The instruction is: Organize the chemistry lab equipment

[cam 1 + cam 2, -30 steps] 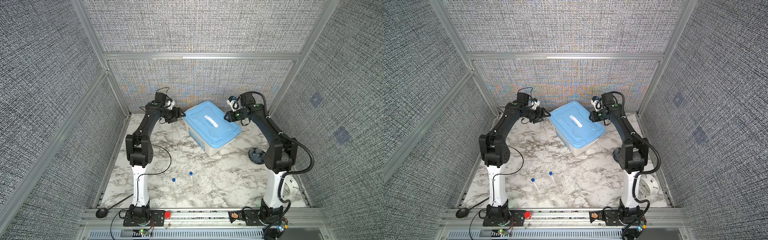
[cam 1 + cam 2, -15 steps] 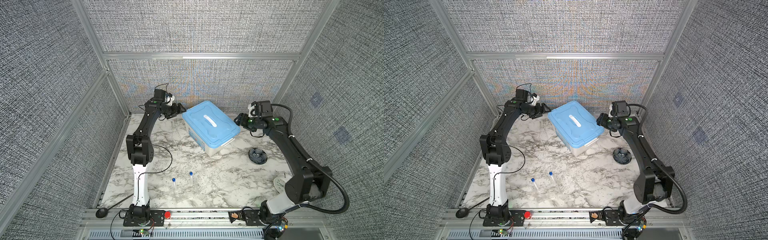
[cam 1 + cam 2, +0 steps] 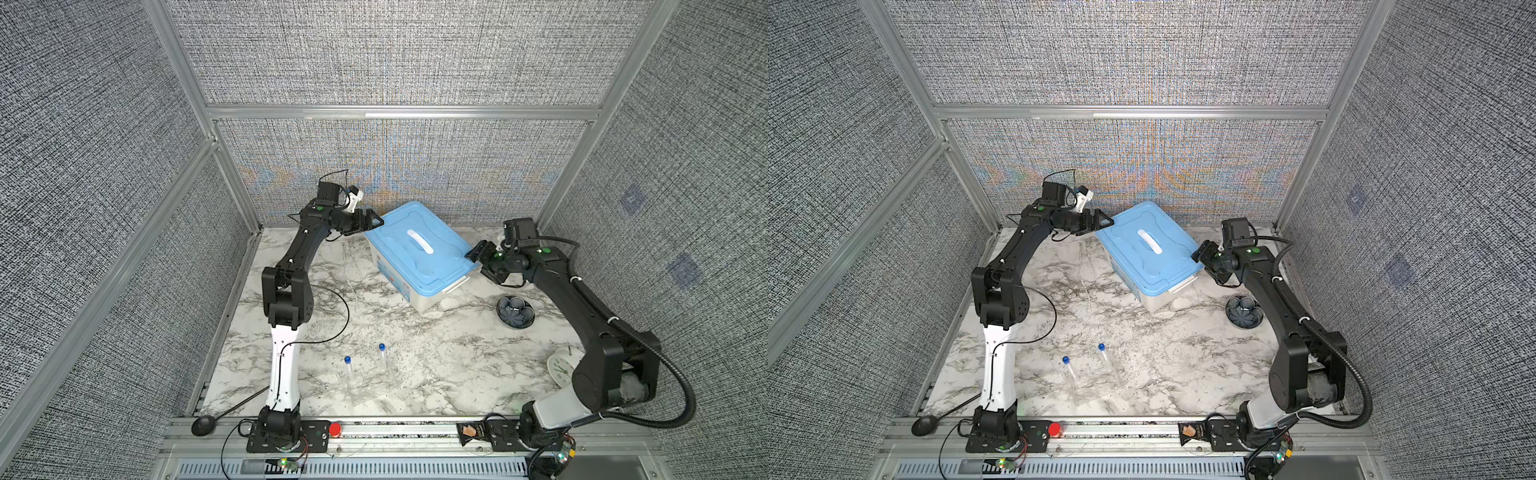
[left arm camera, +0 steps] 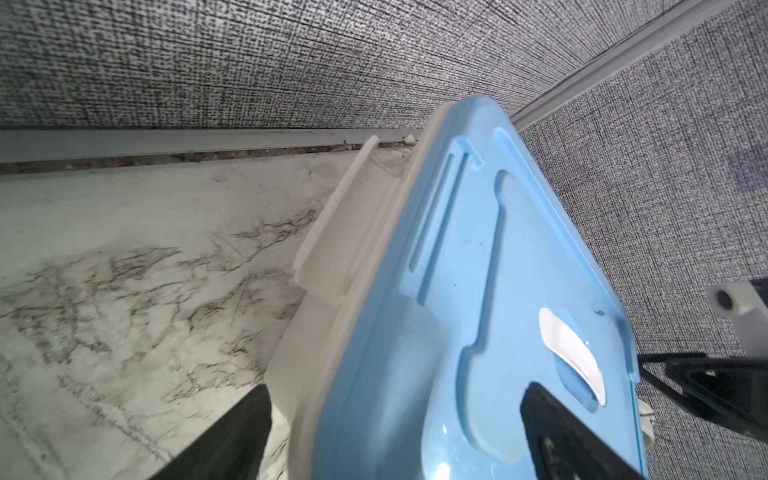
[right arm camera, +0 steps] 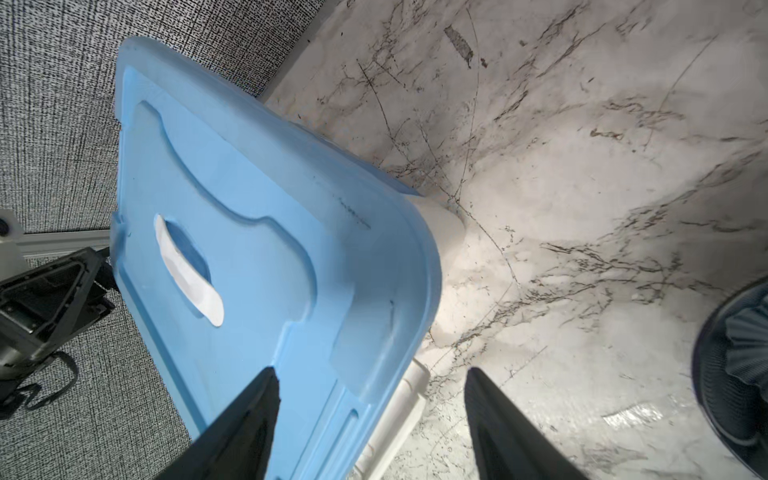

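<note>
On marble tabletop (image 3: pixel 436 365), two clear blue-capped tubes (image 3: pixel 350 372) (image 3: pixel 385 361)

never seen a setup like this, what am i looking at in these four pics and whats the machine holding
Two robot arms are bolted at the near edge of a marble table in a grey-walled booth. The two wide pictures come from two cameras overhead; the two close-ups come from cameras on the arms' wrists. The left gripper and right gripper are two-fingered claws. Both are open and hold nothing, each straddling the rim of the blue-lidded box, at opposite ends. On the table lie two tubes with blue caps, a dark dish and a clock partly behind the right arm.
</note>
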You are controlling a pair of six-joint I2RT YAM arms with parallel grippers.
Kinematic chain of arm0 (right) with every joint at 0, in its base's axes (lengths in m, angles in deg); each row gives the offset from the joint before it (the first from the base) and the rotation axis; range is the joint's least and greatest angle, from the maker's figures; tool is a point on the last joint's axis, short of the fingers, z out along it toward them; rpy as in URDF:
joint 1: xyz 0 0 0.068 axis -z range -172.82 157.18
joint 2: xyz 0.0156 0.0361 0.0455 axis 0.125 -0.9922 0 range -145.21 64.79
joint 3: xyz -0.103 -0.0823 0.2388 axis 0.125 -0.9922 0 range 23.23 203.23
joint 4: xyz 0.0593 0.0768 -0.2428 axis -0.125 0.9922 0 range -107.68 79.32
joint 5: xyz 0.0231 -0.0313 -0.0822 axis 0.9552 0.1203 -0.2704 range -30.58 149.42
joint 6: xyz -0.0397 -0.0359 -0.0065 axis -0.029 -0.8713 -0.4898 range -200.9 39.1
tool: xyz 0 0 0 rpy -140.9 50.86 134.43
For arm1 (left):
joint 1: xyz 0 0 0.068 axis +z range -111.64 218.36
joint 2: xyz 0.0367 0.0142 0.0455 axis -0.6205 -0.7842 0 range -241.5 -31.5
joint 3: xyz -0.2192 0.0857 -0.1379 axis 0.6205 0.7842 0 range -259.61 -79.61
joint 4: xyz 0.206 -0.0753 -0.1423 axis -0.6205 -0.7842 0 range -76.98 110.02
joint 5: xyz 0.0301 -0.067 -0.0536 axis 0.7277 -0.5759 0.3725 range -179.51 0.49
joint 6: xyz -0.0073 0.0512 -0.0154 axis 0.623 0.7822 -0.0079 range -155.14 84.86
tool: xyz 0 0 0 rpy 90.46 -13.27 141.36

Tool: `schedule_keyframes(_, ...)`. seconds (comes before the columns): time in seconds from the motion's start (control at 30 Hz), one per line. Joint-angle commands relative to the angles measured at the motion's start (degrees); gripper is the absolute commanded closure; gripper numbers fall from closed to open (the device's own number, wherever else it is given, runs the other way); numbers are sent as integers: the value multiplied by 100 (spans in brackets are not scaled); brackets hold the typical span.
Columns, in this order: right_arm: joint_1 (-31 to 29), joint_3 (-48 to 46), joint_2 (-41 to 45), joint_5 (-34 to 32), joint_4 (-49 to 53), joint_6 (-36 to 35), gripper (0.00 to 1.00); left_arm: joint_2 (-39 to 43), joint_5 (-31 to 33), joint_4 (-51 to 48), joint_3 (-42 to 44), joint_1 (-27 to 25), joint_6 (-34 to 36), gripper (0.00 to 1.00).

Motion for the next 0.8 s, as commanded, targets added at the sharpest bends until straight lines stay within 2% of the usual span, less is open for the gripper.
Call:
schedule_keyframes(0.0, -10, 157, -193, 84, -227, 156, 27, -39, -383, 17, 7, -43, 220, 13)
schedule_keyframes(0.17, -19, 406, -518, 38, -242, 112, 34, 113, -249, -97, 313, -63, 295, 20)
schedule_keyframes(0.43, -119, 710, -763, 153, -188, -50, 40, 777, -442, -607, 1132, -67, 721, 21)
schedule_keyframes(0.77, -280, 1046, -961, -33, 125, -845, 43, 2467, -429, 269, 3496, -67, 302, 24)
